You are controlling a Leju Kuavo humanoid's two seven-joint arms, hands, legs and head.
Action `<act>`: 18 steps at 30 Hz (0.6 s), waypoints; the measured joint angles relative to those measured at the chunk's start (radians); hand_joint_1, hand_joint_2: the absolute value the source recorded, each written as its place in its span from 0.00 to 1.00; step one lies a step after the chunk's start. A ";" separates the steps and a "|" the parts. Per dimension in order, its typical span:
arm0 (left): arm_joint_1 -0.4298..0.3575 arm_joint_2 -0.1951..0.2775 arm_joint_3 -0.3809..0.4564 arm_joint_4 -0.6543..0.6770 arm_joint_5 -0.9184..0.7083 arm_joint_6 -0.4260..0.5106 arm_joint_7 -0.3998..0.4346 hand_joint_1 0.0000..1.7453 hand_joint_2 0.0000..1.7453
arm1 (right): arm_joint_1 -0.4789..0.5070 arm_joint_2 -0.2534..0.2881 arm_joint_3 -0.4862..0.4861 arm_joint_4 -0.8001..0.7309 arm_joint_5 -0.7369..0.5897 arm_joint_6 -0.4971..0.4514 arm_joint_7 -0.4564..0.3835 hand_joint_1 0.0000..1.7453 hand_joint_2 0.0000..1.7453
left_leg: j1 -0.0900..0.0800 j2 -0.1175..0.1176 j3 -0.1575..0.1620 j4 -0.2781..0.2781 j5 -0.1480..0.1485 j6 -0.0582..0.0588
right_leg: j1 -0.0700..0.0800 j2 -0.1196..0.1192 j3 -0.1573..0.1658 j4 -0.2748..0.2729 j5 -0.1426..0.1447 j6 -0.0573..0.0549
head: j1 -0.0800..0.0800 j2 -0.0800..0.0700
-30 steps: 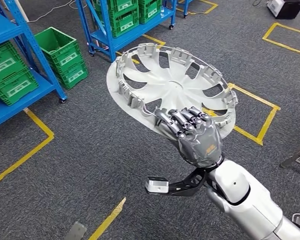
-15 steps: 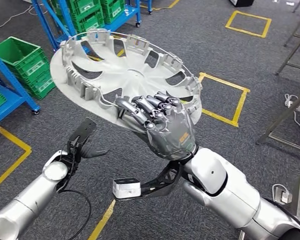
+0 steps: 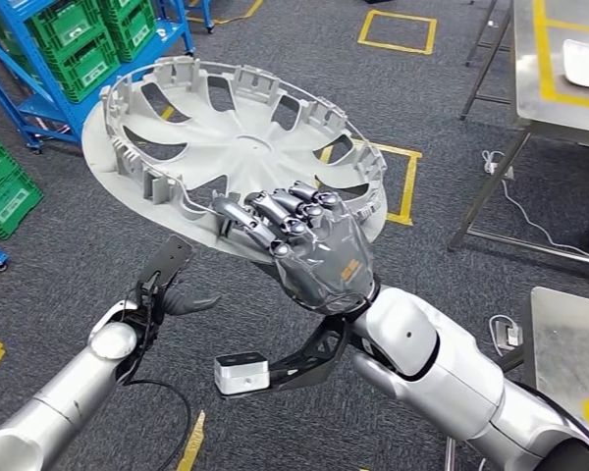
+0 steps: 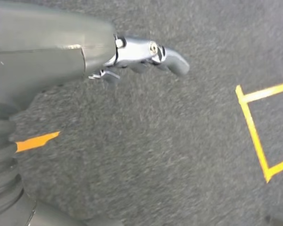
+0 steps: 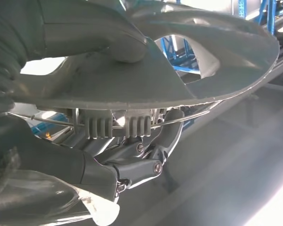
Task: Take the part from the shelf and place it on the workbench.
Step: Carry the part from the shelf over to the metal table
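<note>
- the right robot hand (image 3: 317, 257) holds one silver hubcap (image 3: 232, 157) by its near rim, fingers hooked over the ribbed edge and thumb beneath, as the right wrist view shows; the disc is carried roughly level in the air, well above the grey carpet (image 3: 69, 265).
- the left robot hand (image 3: 169, 289) hangs lower on the left, holding nothing; its fingers look loosely extended in the left wrist view, though how far apart they are i cannot tell for sure.
- the task's surface — a metal workbench (image 3: 555, 69) at far right — is well apart from the hubcap, so the carry is not yet finished.
- risks: the grip sits on one edge only, so the wide disc could tilt or slip out if the arm swings; its far rim could also clip the surface's legs (image 3: 492, 177) on approach.
- counted: one hubcap, two robot hands, at least two blue shelf racks on the left, several green crates (image 3: 91, 49) — about six visible — and one full yellow floor square (image 3: 396, 31).
</note>
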 joint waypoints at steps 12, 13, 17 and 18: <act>0.014 -0.013 -0.008 -0.021 0.060 -0.040 -0.012 0.00 1.00 | -0.004 -0.003 0.014 0.007 -0.024 0.000 -0.007 1.00 1.00 | -0.017 0.136 0.009 -0.010 -0.006 0.025 | 0.024 -0.200 -0.017 0.023 -0.001 -0.003 | 0.011 0.000; 0.015 -0.012 -0.009 -0.022 0.066 -0.043 -0.014 0.00 1.00 | -0.005 -0.003 0.016 0.007 -0.026 0.000 -0.008 1.00 1.00 | -0.019 0.146 0.009 -0.011 -0.007 0.022 | 0.031 -0.211 -0.003 -0.002 0.001 -0.008 | 0.010 0.000; 0.015 -0.012 -0.017 -0.026 0.090 -0.054 -0.023 0.00 1.00 | -0.006 -0.004 0.018 0.007 -0.033 0.000 -0.010 1.00 1.00 | -0.017 0.154 0.014 0.001 -0.025 0.004 | 0.030 -0.169 0.007 -0.021 0.008 -0.029 | 0.009 0.000; 0.015 -0.011 -0.020 -0.027 0.095 -0.055 -0.025 0.00 1.00 | -0.007 -0.005 0.019 0.008 -0.034 0.000 -0.010 1.00 1.00 | -0.015 0.128 0.001 0.034 -0.046 0.001 | 0.025 -0.158 0.012 -0.027 0.011 -0.035 | 0.007 0.000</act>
